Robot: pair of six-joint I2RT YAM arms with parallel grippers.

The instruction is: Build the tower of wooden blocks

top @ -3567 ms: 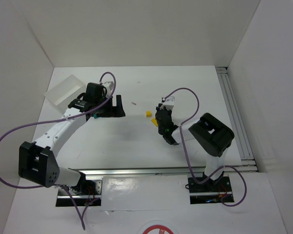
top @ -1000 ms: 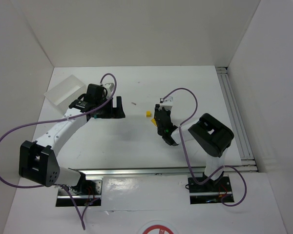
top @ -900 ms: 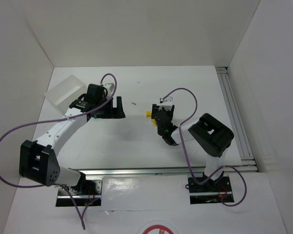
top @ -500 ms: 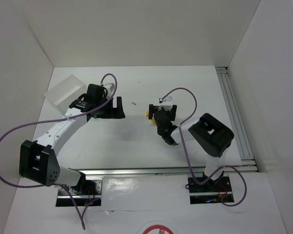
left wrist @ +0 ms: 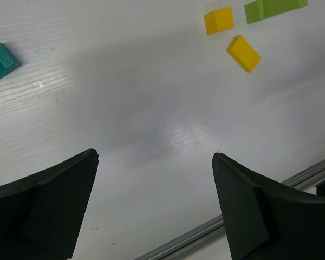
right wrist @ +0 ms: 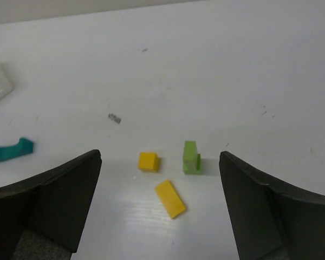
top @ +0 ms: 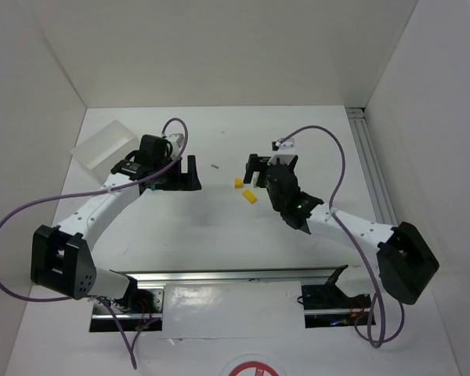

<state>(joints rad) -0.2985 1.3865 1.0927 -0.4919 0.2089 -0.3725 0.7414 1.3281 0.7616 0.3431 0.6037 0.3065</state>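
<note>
**Mia:** Where are the tower blocks?

**Ben:** All loose on the white table (right wrist: 233, 70). In the right wrist view, a small yellow wooden cube (right wrist: 148, 161) sits in the middle. A light green wooden block (right wrist: 190, 157) stands just beside it, at 3 o'clock. A long yellow wooden block (right wrist: 169, 199) lies flat at 5 o'clock from the cube, close but not touching. The teal wooden arch piece (right wrist: 11, 150) lies well apart, at 9 o'clock.

**Mia:** So nothing is stacked?

**Ben:** No. I think the building has just begun. The pillars come first, then the arch goes on top.

**Mia:** What are the grippers doing?

**Ben:** The right gripper (right wrist: 160, 216) is spread wide and holds nothing. It hangs over the yellow and green blocks. The left gripper (left wrist: 154, 208) is spread wide too, with nothing in it. From its view the teal arch is at 10 o'clock, half cut off by the edge.

**Mia:** What should happen next?

**Ben:** I guess the right gripper must come down over one pillar block and pinch it gently. The blocks are tiny and close together, so it could bump a neighbour.

**Mia:** Anything else there?

**Ben:** A white rectangular tray (top: 103, 146) sits at 10 o'clock on the table in the top view.
</note>
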